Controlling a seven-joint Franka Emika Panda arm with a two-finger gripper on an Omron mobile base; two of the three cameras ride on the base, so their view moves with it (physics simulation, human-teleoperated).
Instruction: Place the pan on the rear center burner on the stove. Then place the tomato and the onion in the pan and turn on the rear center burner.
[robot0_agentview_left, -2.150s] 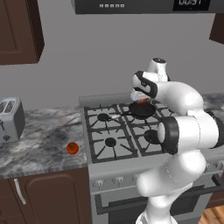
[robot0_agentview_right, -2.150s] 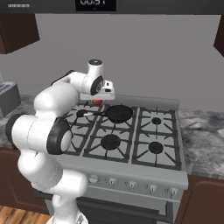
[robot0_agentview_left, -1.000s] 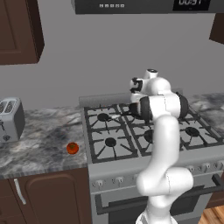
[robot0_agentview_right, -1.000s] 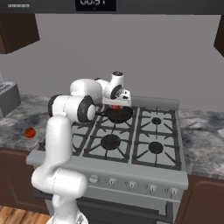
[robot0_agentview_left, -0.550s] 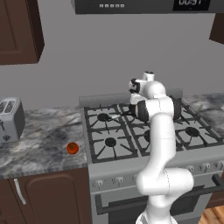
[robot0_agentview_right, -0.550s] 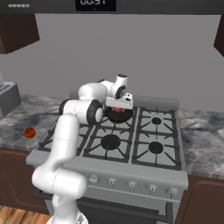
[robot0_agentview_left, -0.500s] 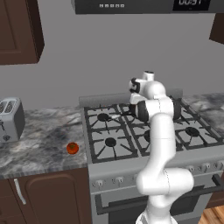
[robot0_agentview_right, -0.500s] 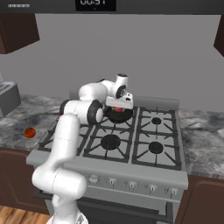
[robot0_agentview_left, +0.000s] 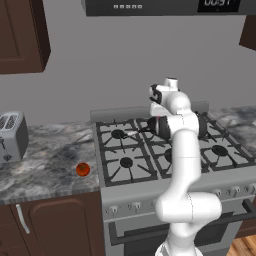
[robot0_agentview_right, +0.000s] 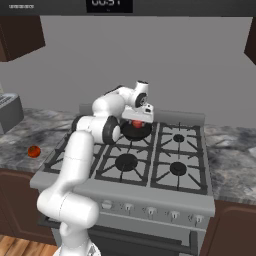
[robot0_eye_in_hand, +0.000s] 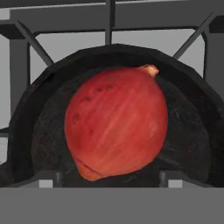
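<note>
The pan (robot0_agentview_right: 136, 131) sits on the stove (robot0_agentview_right: 150, 165) in the middle of the back row, over the rear center burner, with my arm reaching across the grates to it. In the hand view the pan (robot0_eye_in_hand: 192, 144) is a dark round bowl against the grey grate, and the onion (robot0_eye_in_hand: 116, 122) lies inside it, pinkish-red with a pale pointed tip toward the upper right. From the right base view I see the same onion (robot0_agentview_right: 137, 123) as a small red spot just under the pincer (robot0_agentview_right: 139, 119), resting within the pan's rim.

The pincer hangs directly above the onion. Its finger tips (robot0_eye_in_hand: 48, 179) stand at either side of the onion's lower edge in the hand view, spread wide, and I see a little gap between each of them and the onion's skin, so I read the jaws as open and gripping nothing.

From the left base view the pan's thin handle (robot0_agentview_left: 134, 132) sticks out to the left over the rear left grate, while my own arm covers most of the pan. The tomato (robot0_agentview_left: 83, 170) lies well apart on the marble counter (robot0_agentview_left: 45, 165), left of the stove, with a silver toaster (robot0_agentview_left: 11, 136) farther left.
</note>
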